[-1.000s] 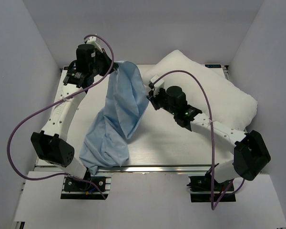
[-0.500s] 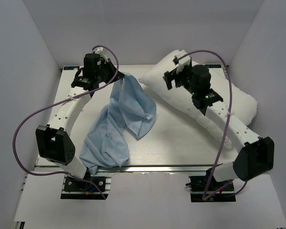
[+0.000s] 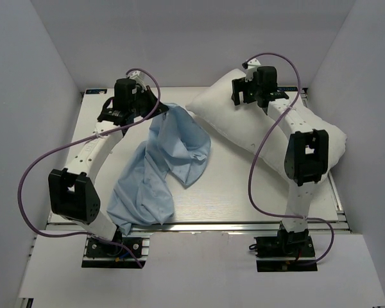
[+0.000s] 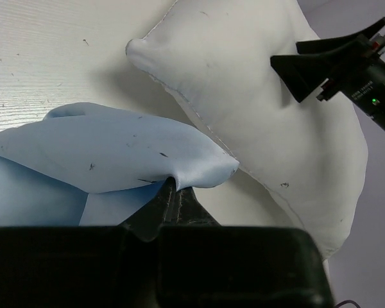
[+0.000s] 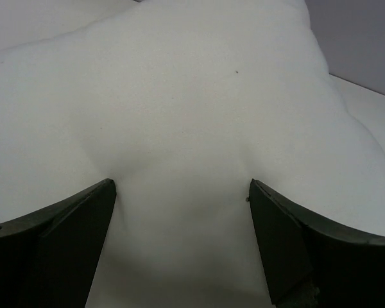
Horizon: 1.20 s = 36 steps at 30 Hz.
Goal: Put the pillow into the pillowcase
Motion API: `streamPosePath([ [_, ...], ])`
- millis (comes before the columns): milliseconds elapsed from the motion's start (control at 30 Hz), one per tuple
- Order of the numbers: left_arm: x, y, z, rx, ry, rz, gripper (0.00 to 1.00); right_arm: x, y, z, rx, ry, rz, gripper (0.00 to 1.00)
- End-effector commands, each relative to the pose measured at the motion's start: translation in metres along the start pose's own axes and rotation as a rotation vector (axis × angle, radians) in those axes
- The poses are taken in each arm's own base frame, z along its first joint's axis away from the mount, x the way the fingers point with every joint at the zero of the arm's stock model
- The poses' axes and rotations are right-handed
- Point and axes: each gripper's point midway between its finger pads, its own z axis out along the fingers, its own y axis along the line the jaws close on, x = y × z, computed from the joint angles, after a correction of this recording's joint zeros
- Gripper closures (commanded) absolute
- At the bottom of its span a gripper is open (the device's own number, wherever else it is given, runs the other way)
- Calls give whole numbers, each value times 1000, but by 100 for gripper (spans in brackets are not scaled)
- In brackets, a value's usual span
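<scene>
White table (image 3: 231,186), pale walls on three sides in the overhead view.

Pillow (image 3: 221,115): lies in the upper right of the frame, one pointed corner aimed towards centre. It is entirely outside the cloth.

Pillowcase (image 3: 167,154): draped from upper centre-left down to the lower left of the frame, rumpled. Nothing is inside it that can be seen. I cannot tell where its mouth is, or whether it is parted at all.

Left gripper (image 4: 173,192): clamped on a small fold at the pillowcase's upper edge, holding that edge lifted off the table.

Right gripper (image 5: 181,186): jaws spread wide and grasping nothing, tips pressed into the plump top of the pillow at upper right.

Risks (judgement):
- The jaws sit on a rounded, taut-looking area, not a corner or seam. Closing here may catch only a shallow pinch of cover, which could slip out once the pillow is dragged.
- If the left pinch has caught both layers of cloth, the mouth will not open and the pillow would only shove the case across the table.
- A single hold point lets the mouth sag shut.
</scene>
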Motion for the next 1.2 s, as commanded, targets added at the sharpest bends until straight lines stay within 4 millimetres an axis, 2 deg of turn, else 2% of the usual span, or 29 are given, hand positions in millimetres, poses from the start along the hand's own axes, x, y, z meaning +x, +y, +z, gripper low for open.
streamPosePath([
  [0,-18,-21,-24,58,-73,22,100,2,-7,11,-31,34,27,11],
  [33,-19,-21,-25,53,-76,23,100,16,-7,20,-33,58,23,14],
  [133,-18,-18,-28,38,-74,28,100,45,-8,31,-45,102,-14,43],
  [167,-17,-17,-29,28,-74,28,100,49,-9,32,-45,109,-17,62],
  [267,-13,-13,-30,15,-71,26,100,52,-16,32,-20,108,-3,100],
  [400,-9,-8,-28,7,-67,17,100,25,-23,17,-58,42,35,100],
  [433,-8,-7,-27,5,-65,18,100,5,-24,2,-85,-10,44,100],
  [467,-7,-6,-26,1,-62,16,100,-6,-26,-6,-93,-43,52,100],
  [500,-8,-5,-26,-5,-63,18,100,-28,-26,-26,-110,-112,53,100],
  [567,-9,-4,-26,-13,-60,23,100,-48,-22,-47,-133,-172,36,100],
  [600,-10,-2,-26,-21,-60,30,100,-52,-19,-56,-144,-188,34,100],
  [633,-9,0,-25,-31,-50,30,100,-72,-12,-81,-170,-239,20,100],
  [667,-9,2,-25,-39,-49,32,100,-78,-8,-92,-182,-256,16,100],
  [700,-14,2,-25,-41,-56,42,100,-71,-2,-99,-196,-251,22,100],
  [733,-13,5,-24,-55,-49,42,100,-91,6,-126,-205,-317,-15,100],
  [767,-14,7,-25,-62,-51,42,100,-92,10,-137,-210,-334,-30,100],
  [800,-17,8,-25,-67,-54,45,100,-103,16,-162,-209,-379,-59,100],
  [867,-19,12,-24,-81,-52,43,100,-94,22,-174,-209,-400,-118,100],
  [900,-23,12,-25,-82,-58,46,100,-100,29,-194,-214,-434,-154,100],
  [933,-23,14,-24,-87,-51,43,100,-85,33,-196,-223,-417,-174,100],
  [967,-24,18,-22,-95,-45,39,100,-81,35,-202,-218,-425,-232,100],
  [1000,-25,20,-21,-100,-43,40,100,-86,44,-223,-226,-468,-282,100],
  [1033,-30,17,-21,-98,-49,42,100,-82,48,-231,-231,-479,-316,100],
  [1067,-33,18,-20,-96,-48,43,100,-62,54,-231,-251,-458,-333,100],
  [1100,-32,20,-16,-100,-39,42,100,-64,61,-251,-246,-504,-416,100],
  [1133,-39,16,-17,-94,-47,46,100,-58,70,-260,-272,-519,-456,100],
  [1167,-42,15,-16,-94,-47,49,100,-38,75,-258,-295,-498,-471,100],
])
